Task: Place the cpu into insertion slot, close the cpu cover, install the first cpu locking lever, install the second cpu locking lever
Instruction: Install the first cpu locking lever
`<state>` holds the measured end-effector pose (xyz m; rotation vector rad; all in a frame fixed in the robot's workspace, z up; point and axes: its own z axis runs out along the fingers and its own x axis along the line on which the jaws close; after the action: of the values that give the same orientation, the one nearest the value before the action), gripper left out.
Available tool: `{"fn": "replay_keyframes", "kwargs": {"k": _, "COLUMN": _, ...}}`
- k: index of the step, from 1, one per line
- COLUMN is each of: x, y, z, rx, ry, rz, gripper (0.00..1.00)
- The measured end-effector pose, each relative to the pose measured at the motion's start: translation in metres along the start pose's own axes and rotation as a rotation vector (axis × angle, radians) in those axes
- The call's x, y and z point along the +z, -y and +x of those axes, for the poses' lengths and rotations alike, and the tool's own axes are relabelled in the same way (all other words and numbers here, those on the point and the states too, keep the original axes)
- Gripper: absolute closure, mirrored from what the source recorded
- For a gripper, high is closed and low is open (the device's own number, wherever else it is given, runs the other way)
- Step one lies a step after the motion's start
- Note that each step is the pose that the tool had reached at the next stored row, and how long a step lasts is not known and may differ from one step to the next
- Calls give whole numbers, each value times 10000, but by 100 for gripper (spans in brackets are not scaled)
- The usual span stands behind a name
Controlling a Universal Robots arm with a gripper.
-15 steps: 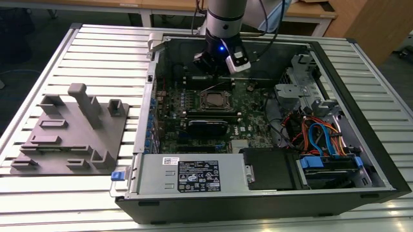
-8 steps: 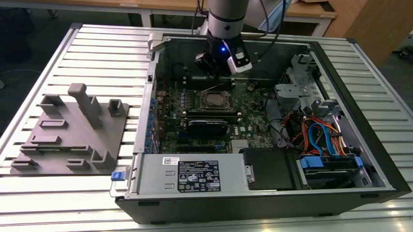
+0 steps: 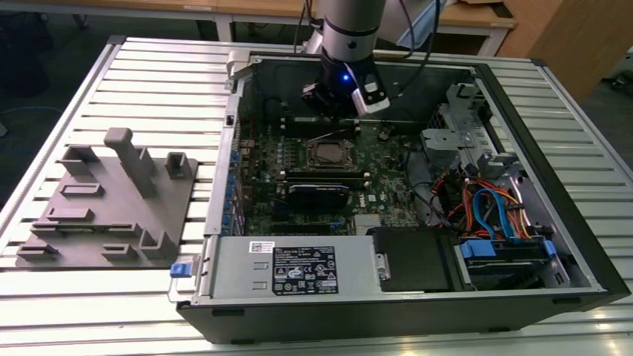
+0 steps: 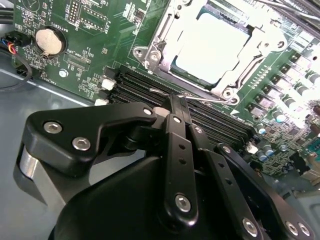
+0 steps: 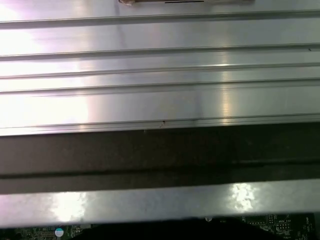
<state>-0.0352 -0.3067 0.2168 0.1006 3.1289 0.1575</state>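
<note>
CPU (image 4: 212, 47) sits in the insertion slot (image 4: 145, 52), and the cpu cover (image 4: 252, 62) looks closed over it. Gripper (image 4: 172, 102) is narrow, approx. together, tips at the lever wire (image 4: 210, 98). Levers prob. not locked yet.

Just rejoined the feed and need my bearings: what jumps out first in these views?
The open computer case on the slatted metal table dominates the exterior view, with the arm reaching down into it over the green motherboard. In the second wrist view the black gripper sits right beside the socket, where the pale cpu shows through the silver cpu cover.
</note>
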Motion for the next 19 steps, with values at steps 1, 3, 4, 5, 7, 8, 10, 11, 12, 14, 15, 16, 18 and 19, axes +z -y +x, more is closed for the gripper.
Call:
{"fn": "replay_keyframes", "kwargs": {"k": 1, "x": 6, "y": 0, "z": -5, "rx": 1, "ry": 0, "rz": 0, "gripper": 89}}
{"fn": "replay_keyframes", "kwargs": {"k": 3, "x": 21, "y": 1, "z": -16, "rx": 3, "ry": 0, "rz": -1, "gripper": 89}}
{"fn": "replay_keyframes", "kwargs": {"k": 4, "x": 30, "y": 2, "z": -20, "rx": 4, "ry": 0, "rz": -3, "gripper": 89}}
{"fn": "replay_keyframes", "kwargs": {"k": 5, "x": 39, "y": 2, "z": -25, "rx": 5, "ry": 1, "rz": -5, "gripper": 89}}
{"fn": "replay_keyframes", "kwargs": {"k": 7, "x": 57, "y": 3, "z": -35, "rx": 6, "ry": 1, "rz": -8, "gripper": 89}}
{"fn": "replay_keyframes", "kwargs": {"k": 8, "x": 66, "y": 4, "z": -40, "rx": 7, "ry": 0, "rz": -9, "gripper": 89}}
{"fn": "replay_keyframes", "kwargs": {"k": 10, "x": 83, "y": 5, "z": -51, "rx": 8, "ry": 0, "rz": -11, "gripper": 89}}
{"fn": "replay_keyframes", "kwargs": {"k": 11, "x": 91, "y": 6, "z": -55, "rx": 9, "ry": 0, "rz": -13, "gripper": 89}}
{"fn": "replay_keyframes", "kwargs": {"k": 12, "x": 99, "y": 6, "z": -59, "rx": 9, "ry": 0, "rz": -16, "gripper": 89}}
{"fn": "replay_keyframes", "kwargs": {"k": 14, "x": 113, "y": 7, "z": -64, "rx": 11, "ry": 0, "rz": -18, "gripper": 89}}
{"fn": "replay_keyframes", "kwargs": {"k": 15, "x": 119, "y": 8, "z": -66, "rx": 11, "ry": 0, "rz": -18, "gripper": 89}}
{"fn": "replay_keyframes", "kwargs": {"k": 16, "x": 126, "y": 8, "z": -68, "rx": 11, "ry": 0, "rz": -17, "gripper": 89}}
{"fn": "replay_keyframes", "kwargs": {"k": 18, "x": 139, "y": 9, "z": -72, "rx": 11, "ry": -1, "rz": -17, "gripper": 89}}
{"fn": "replay_keyframes", "kwargs": {"k": 19, "x": 144, "y": 10, "z": -75, "rx": 11, "ry": -2, "rz": -17, "gripper": 89}}
